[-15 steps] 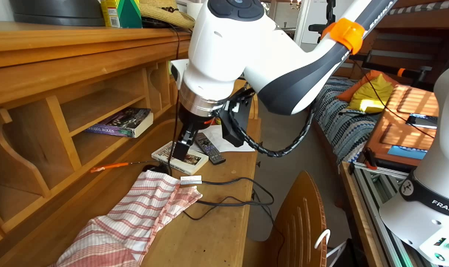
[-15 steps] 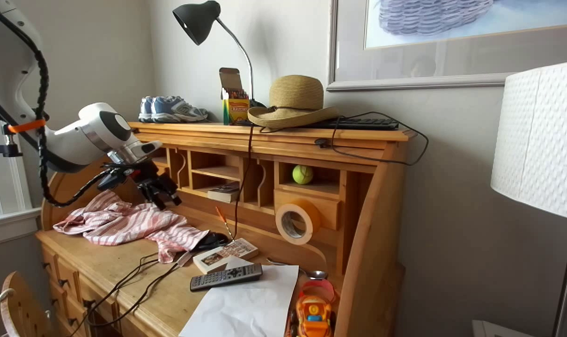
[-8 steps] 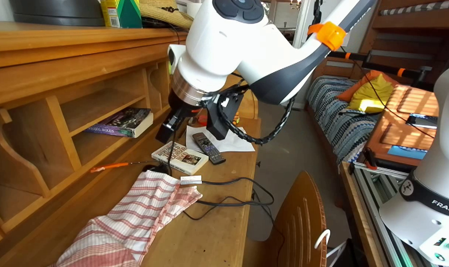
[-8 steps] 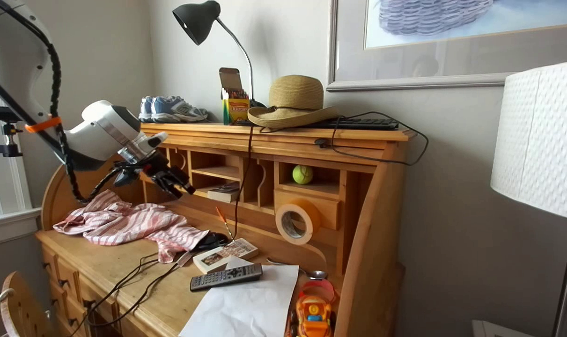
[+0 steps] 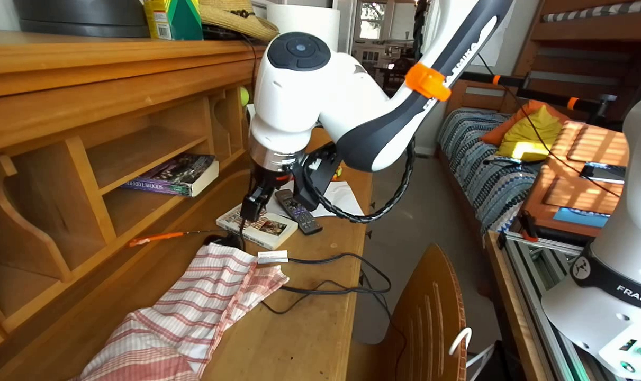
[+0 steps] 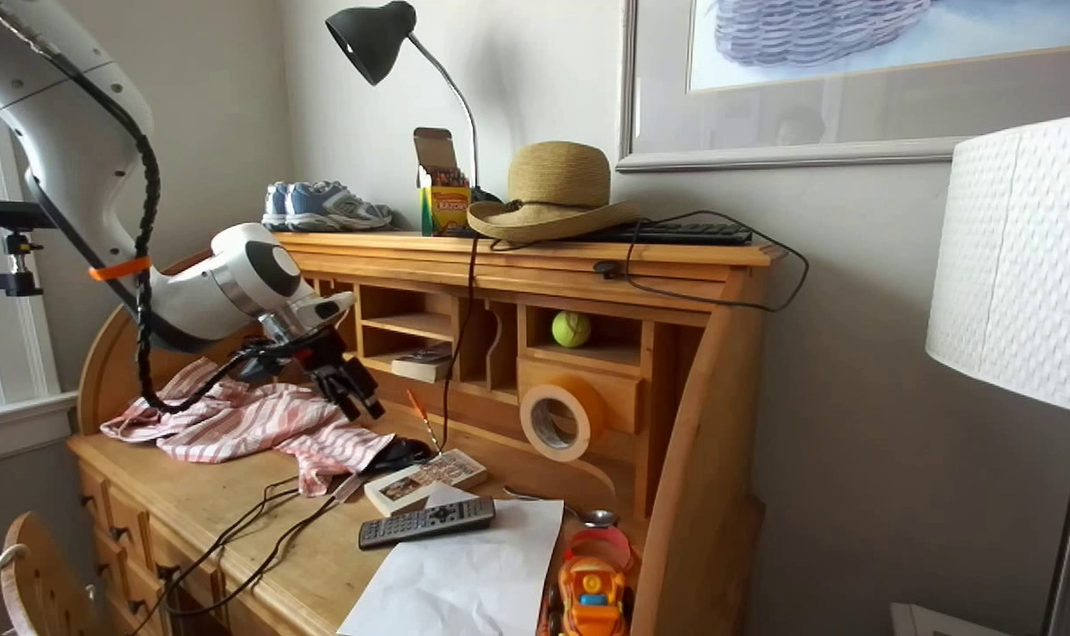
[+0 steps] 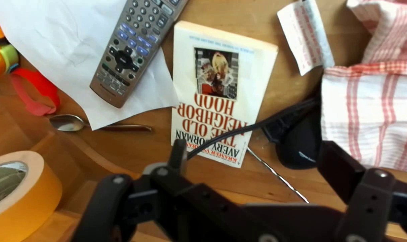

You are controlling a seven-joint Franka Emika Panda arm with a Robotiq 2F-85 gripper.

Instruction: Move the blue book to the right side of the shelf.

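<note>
Fingers (image 7: pixel 339 168) are spread, and the blue book (image 5: pixel 174 174) lies centrally in the shelf (image 5: pixel 91 190), so everything seemingly remains undone.

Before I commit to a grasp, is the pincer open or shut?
Open: the pincer has its fingers wide apart in the wrist view, with nothing clamped between them.

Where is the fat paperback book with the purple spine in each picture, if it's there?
In an exterior view, the purple-spined book is left of centre, in a lower cubbyhole of the light-brown wooden shelf.
In an exterior view, the purple-spined book is left of the middle and slightly below it.
In the wrist view, it isn't there.
Landmark in all three: the cream paperback with red lettering.
</note>
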